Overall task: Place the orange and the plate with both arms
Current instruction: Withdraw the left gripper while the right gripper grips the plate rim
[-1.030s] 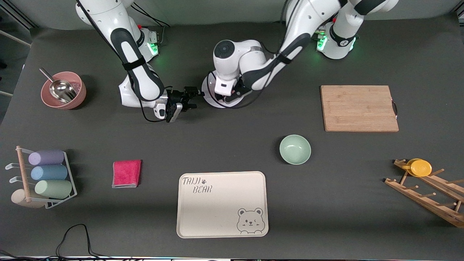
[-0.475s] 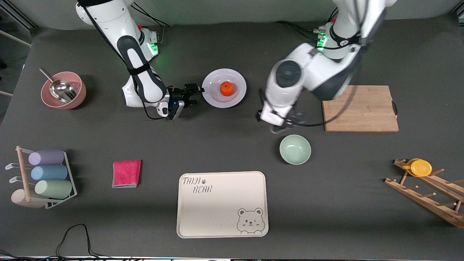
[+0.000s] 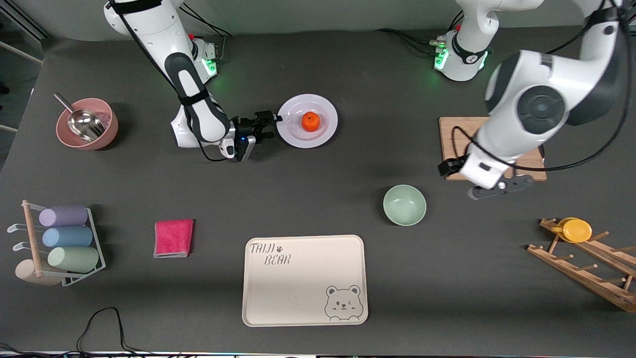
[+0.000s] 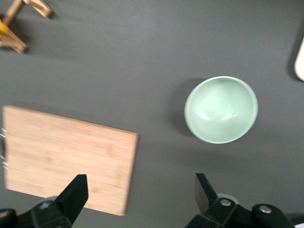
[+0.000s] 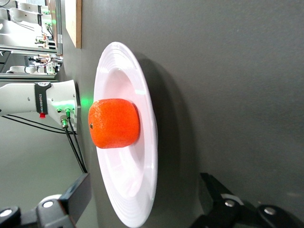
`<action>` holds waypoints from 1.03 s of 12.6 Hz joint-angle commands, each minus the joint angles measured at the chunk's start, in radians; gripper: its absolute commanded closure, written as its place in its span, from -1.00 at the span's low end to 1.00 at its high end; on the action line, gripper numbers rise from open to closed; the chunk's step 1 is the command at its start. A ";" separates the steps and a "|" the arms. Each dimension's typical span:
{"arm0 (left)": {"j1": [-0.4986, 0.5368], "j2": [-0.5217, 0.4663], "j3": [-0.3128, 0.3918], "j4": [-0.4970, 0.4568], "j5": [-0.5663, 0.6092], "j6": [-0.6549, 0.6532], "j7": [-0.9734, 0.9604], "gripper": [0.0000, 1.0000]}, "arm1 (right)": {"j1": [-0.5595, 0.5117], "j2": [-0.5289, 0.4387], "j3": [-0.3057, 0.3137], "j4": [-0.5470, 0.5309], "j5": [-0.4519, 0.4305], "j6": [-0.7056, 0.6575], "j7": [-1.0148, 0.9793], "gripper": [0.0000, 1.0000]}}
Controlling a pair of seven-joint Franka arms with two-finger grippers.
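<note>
**Plate and orange sit at the right gripper's fingertips; left gripper is well apart**

Plate first: you have one white plate (image 3: 307, 121) on the table mat (image 3: 318, 199), midway between the two arm bases, farther from the front camera than the beige bear tray (image 3: 305, 280). One orange (image 3: 310, 121) rests in its shallow centre.

Your right gripper (image 3: 266, 125) is low at the plate's rim, on the side toward the right arm's end of the table. Its fingers are spread wide and grip nothing; in the right wrist view the plate (image 5: 124, 137) edge lies between the two fingertips (image 5: 78, 192), with the orange (image 5: 114, 123) just past them.

Your left gripper (image 3: 489, 189) hangs over the near edge of the wooden cutting board (image 3: 492, 148), well apart from plate and orange. Its fingers (image 4: 76, 192) are also fully spread and empty, with the board and the pale green bowl (image 4: 221, 109) below.

Counted, largest to smallest: one tray, one cutting board, one wooden rack (image 3: 586, 263) with one yellow mug (image 3: 576, 229), one wire rack holding four pastel cups (image 3: 64, 237), one pink bowl (image 3: 87, 124) with one metal scoop, one plate, one green bowl, one red cloth (image 3: 173, 237), one orange.
</note>
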 commanded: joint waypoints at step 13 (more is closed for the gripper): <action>-0.007 -0.206 0.260 0.061 0.042 -0.286 0.372 -1.00 | 0.038 0.050 0.008 0.009 0.117 -0.040 -0.104 0.82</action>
